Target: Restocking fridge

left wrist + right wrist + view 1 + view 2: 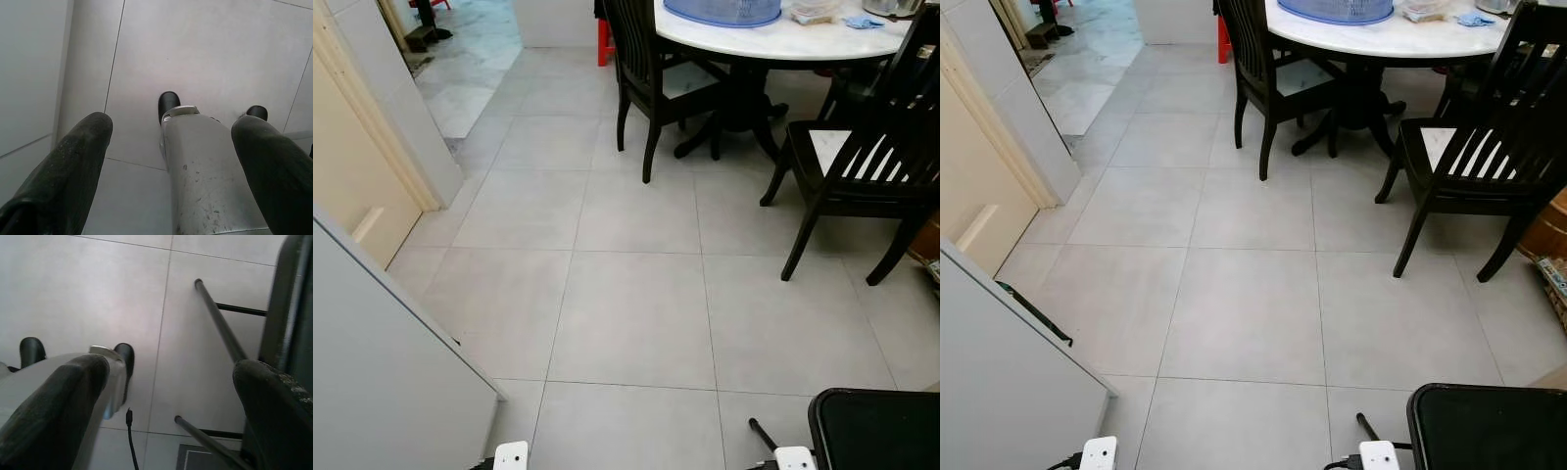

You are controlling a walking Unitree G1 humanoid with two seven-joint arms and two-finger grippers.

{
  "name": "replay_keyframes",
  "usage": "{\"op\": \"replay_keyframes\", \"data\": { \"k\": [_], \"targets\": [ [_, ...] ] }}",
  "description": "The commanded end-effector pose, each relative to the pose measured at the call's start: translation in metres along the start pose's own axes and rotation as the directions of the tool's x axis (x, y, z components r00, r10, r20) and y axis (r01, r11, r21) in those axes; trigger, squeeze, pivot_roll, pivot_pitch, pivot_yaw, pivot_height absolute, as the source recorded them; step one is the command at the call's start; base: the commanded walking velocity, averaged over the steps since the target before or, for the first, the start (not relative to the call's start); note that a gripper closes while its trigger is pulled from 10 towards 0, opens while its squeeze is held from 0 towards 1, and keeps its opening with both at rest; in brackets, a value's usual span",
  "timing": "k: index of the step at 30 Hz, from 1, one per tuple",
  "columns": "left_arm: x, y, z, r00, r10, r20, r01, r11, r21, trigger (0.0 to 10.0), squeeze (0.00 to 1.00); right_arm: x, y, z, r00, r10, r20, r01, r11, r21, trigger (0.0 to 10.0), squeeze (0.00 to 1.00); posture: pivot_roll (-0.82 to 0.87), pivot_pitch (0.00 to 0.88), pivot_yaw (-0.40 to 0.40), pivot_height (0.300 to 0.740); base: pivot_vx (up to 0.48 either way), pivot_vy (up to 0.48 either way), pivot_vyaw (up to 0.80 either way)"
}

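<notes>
A pale grey fridge panel (382,362) rises at my near left, with a dark strip (1033,313) along its top edge. Both arms hang at my sides over the grey tiled floor (636,294). In the left wrist view my left gripper (173,127) is open, with nothing between its black fingers (73,156); my silver leg and black feet lie below it. My right gripper (171,369) is open too and holds nothing. It hangs beside the thin black legs (220,323) of a black seat (876,431).
A round white table (773,41) with a blue cover (722,10) stands ahead on the right, with dark wooden chairs (656,78) (862,166) around it. A cream door (352,186) and an open doorway (460,59) are at the left.
</notes>
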State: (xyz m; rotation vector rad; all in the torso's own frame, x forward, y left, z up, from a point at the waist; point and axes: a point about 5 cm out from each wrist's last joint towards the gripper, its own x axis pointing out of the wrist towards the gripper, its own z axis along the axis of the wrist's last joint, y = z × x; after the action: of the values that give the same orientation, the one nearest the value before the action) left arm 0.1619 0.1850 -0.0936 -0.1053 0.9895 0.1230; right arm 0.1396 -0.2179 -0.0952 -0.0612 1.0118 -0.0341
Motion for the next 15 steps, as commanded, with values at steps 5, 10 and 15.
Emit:
{"op": "replay_keyframes", "data": {
  "k": [5,10,15],
  "targets": [
    [-0.001,0.004,-0.007,0.999,0.016,-0.031,-0.016,1.000,0.006,10.0,0.00,-0.001,0.002,-0.005,1.000,0.007,-0.012,-0.007,1.000,0.022,10.0,0.00,-0.10,0.099,0.039,0.740,0.000,0.000,0.00],
    [-0.001,0.004,-0.008,0.999,0.015,-0.030,-0.015,1.000,0.007,10.0,0.00,0.000,0.008,-0.004,1.000,0.017,-0.007,-0.017,1.000,0.022,10.0,0.00,-0.10,0.093,0.041,0.740,0.000,0.000,0.00],
    [-0.001,0.009,-0.002,1.000,0.024,0.002,-0.024,1.000,0.011,10.0,0.00,0.000,0.010,-0.002,1.000,0.009,0.013,-0.009,0.999,0.031,10.0,0.00,-0.10,0.089,0.041,0.740,0.000,0.000,0.00]
  ]
}}
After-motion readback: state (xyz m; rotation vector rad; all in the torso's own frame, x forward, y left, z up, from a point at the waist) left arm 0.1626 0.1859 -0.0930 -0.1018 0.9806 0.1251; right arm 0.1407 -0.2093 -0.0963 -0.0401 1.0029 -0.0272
